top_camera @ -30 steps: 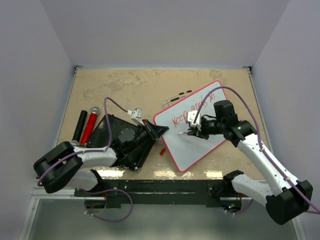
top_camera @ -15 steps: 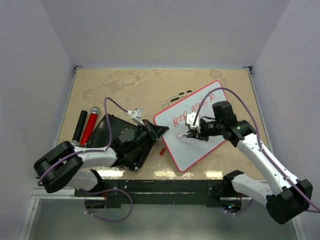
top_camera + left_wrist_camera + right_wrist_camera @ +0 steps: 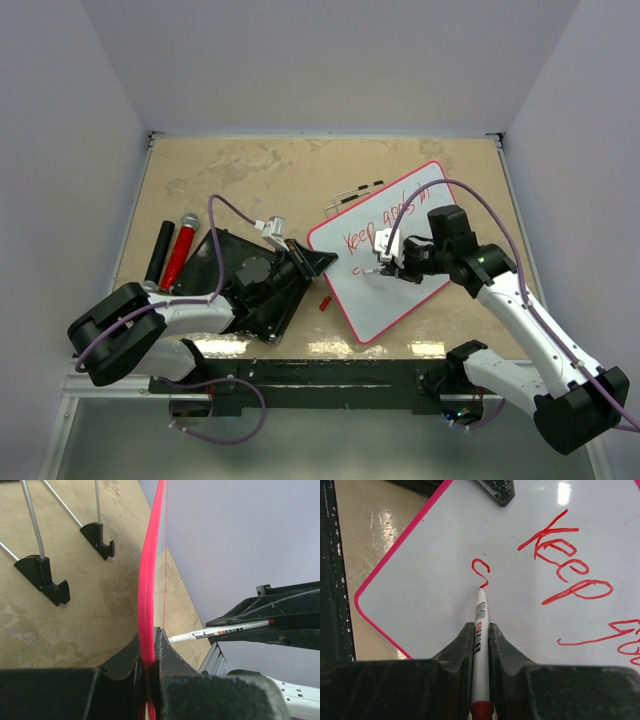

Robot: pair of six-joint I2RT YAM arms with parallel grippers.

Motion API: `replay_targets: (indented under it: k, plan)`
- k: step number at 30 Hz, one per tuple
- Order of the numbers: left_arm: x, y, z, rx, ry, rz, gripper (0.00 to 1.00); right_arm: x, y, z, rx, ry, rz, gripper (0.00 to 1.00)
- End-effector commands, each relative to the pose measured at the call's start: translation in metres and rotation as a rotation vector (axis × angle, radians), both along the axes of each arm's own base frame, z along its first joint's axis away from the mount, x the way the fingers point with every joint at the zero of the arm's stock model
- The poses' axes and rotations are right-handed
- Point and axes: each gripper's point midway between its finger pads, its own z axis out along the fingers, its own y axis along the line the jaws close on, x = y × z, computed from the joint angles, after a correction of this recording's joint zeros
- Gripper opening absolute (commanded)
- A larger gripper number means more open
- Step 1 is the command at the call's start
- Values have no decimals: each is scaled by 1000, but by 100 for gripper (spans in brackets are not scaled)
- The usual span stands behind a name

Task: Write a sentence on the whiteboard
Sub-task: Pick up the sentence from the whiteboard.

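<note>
**On the board's second line: first letter in hand**

By its barrel, the marker [image 3: 480,647] is clamped between the closed fingers of the right gripper [image 3: 480,627]. Its tip touches the whiteboard [image 3: 430,595] at the foot of a small curl below "Keep". The sentence [image 3: 565,565] so far has one line plus this start. The left gripper [image 3: 149,645] is pinched on the board's red rim. The board is held askew above the table [image 3: 230,170], right of centre. I judge the next move needs light, even contact to form the following letter.

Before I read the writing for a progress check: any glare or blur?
Right wrist: one glare spot on the board at the picture's top, clear of the sharp writing. Left wrist: board's red rim soft, too close. Top view: evenly lit, writing tiny.
</note>
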Motion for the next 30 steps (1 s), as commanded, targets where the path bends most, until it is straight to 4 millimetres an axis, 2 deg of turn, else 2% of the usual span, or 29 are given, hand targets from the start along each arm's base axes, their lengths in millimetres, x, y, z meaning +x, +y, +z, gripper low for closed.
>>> replay_targets:
  k: [1, 5, 8, 12, 14, 17, 30]
  plan:
    - [7, -1, 23, 7, -103, 17, 0, -17, 0, -9, -27, 38, 87, 0]
    - [8, -2, 25, 2, -107, 17, 0, -25, 3, -11, -21, 65, 140, 0]
    - [8, -2, 24, 3, -106, 17, 0, -24, 11, -3, 21, 68, 153, 0]
    - [8, -2, 21, 10, -100, 15, 0, -10, 22, 25, 102, 4, 111, 0]
    - [7, -2, 20, 11, -99, 14, 0, -10, 22, 34, 129, 3, 107, 0]
    - [7, -1, 18, 14, -97, 15, 0, -10, 17, 39, 136, -5, 102, 0]
    - [2, 3, 16, 12, -100, 5, 0, -2, -5, 37, 116, -38, -18, 0]
